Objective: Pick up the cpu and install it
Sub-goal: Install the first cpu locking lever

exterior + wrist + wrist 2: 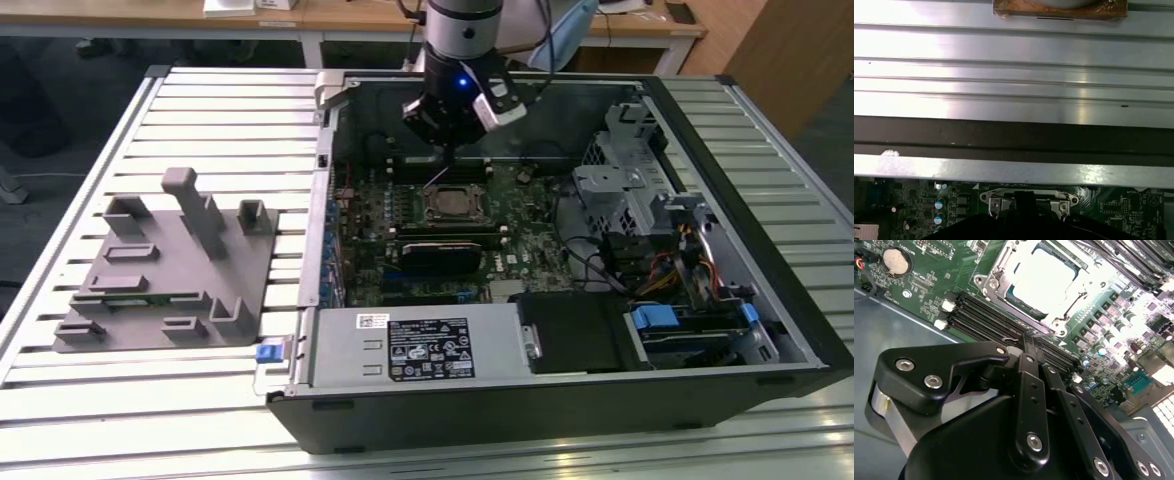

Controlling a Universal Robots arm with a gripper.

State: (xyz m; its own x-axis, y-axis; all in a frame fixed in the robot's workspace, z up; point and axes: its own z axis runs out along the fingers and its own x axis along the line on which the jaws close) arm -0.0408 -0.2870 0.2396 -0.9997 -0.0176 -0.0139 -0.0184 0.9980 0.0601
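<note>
Gripper (1026,342), fingers pressed together, empty, above socket (1041,282); chip (1046,277) seated inside: light, rigid, fragile, edge-hold only.

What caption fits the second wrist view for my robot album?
Gripper hovering beside the socket where the cpu sits on the green motherboard.

1 cpu (1046,277), 1 gripper (1026,342), 1 computer case (561,395), 1 grey holder tray (160,290), 1 coin cell (895,260).
</note>
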